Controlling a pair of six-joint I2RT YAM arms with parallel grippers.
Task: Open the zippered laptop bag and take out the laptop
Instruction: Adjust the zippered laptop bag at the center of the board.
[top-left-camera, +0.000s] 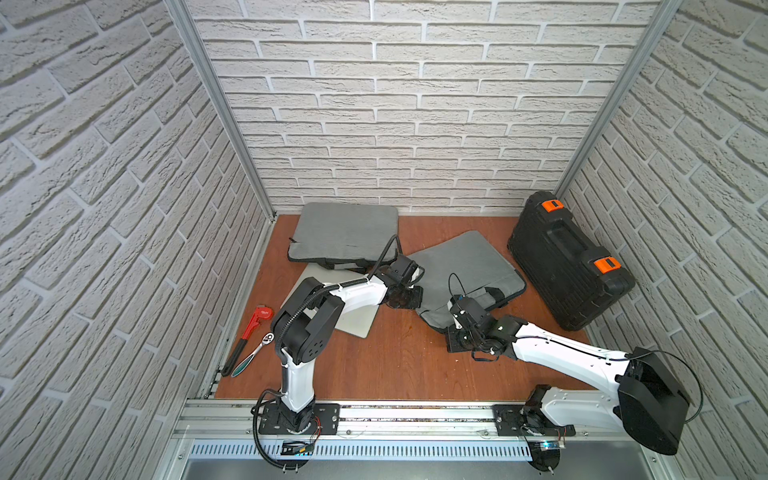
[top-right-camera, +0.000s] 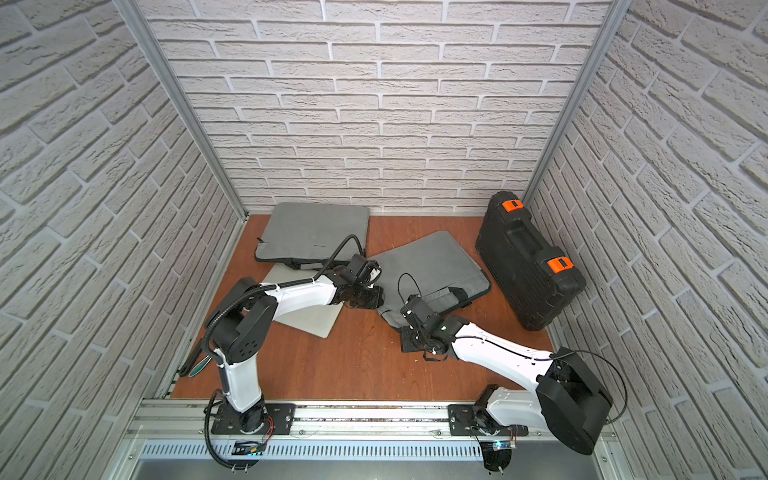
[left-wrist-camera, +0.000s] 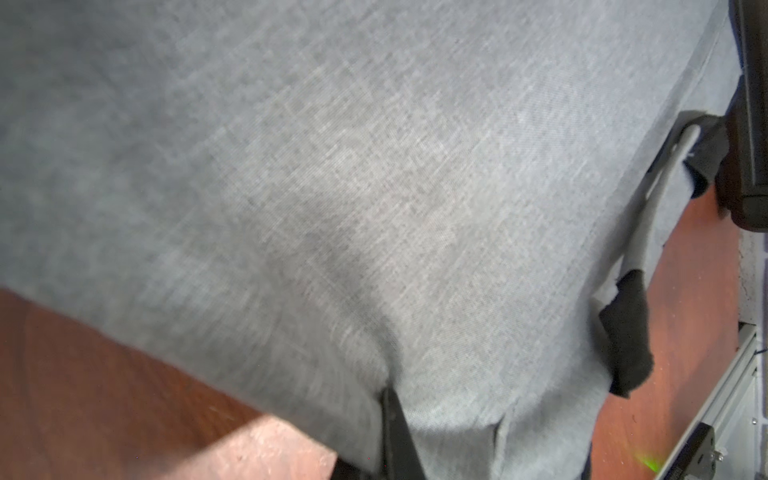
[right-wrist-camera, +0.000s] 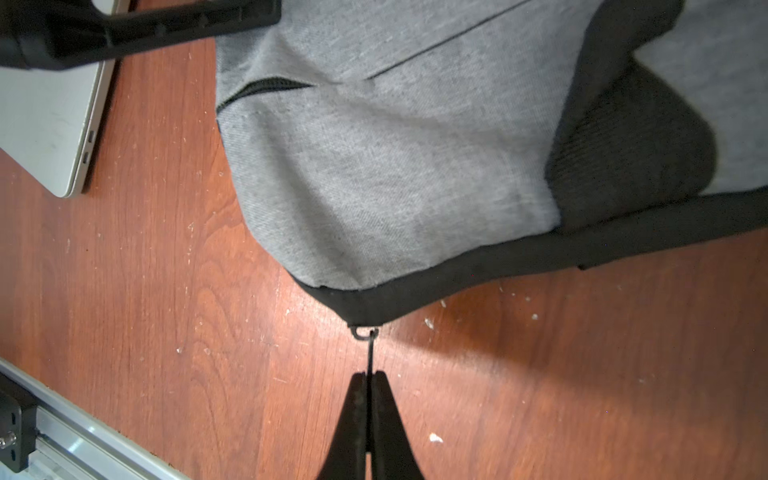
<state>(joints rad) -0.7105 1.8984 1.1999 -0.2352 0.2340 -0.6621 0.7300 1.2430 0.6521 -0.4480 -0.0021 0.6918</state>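
Observation:
A grey laptop bag with black trim lies askew mid-table. Its fabric fills the left wrist view. My left gripper is shut on the bag's left edge, and grey cloth bunches around the one visible finger. My right gripper is shut on the thin zipper pull at the bag's near corner. A silver laptop lies closed on the table left of the bag, partly under the left arm. The bag's inside is hidden.
A second grey bag lies at the back left, overlapping the laptop's far edge. A black tool case with orange latches stands at the right wall. A red pipe wrench and a ratchet lie along the left edge.

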